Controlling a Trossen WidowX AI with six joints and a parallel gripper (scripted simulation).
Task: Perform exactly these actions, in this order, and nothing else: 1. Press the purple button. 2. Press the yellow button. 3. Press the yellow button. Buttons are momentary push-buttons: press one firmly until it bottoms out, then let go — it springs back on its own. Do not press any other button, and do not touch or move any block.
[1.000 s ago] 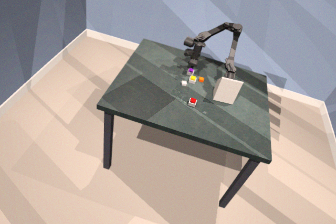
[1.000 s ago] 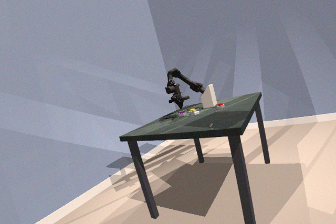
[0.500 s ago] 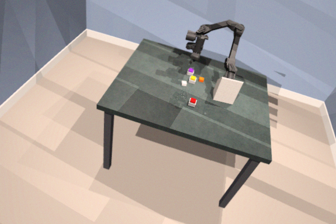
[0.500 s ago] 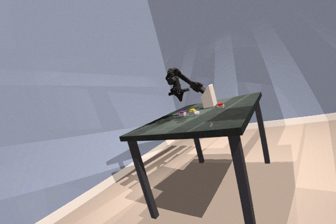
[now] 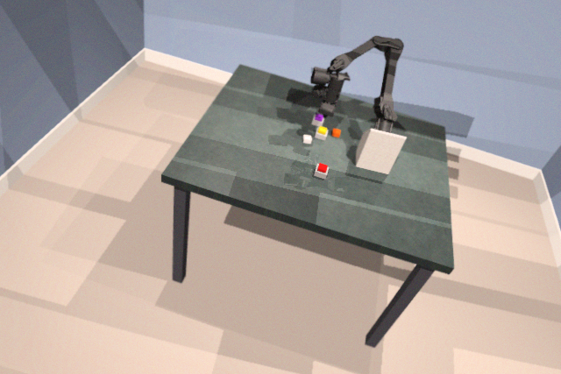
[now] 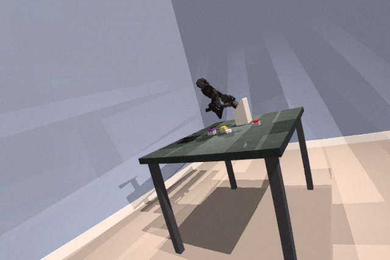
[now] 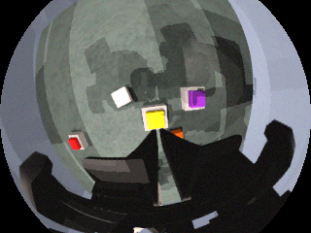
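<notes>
While the arm reaches out over the table [image 5: 253, 207], the gripper [image 5: 327, 109] hangs above the buttons, fingers pressed together on nothing. From the wrist, its tips point at the yellow button [image 7: 155, 118], with the purple button [image 7: 197, 99] just beside it

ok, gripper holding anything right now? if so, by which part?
Nothing held. The gripper is shut with its fingers together, empty, raised above the table and lined up with the yellow button in the wrist view, not touching it.
</notes>
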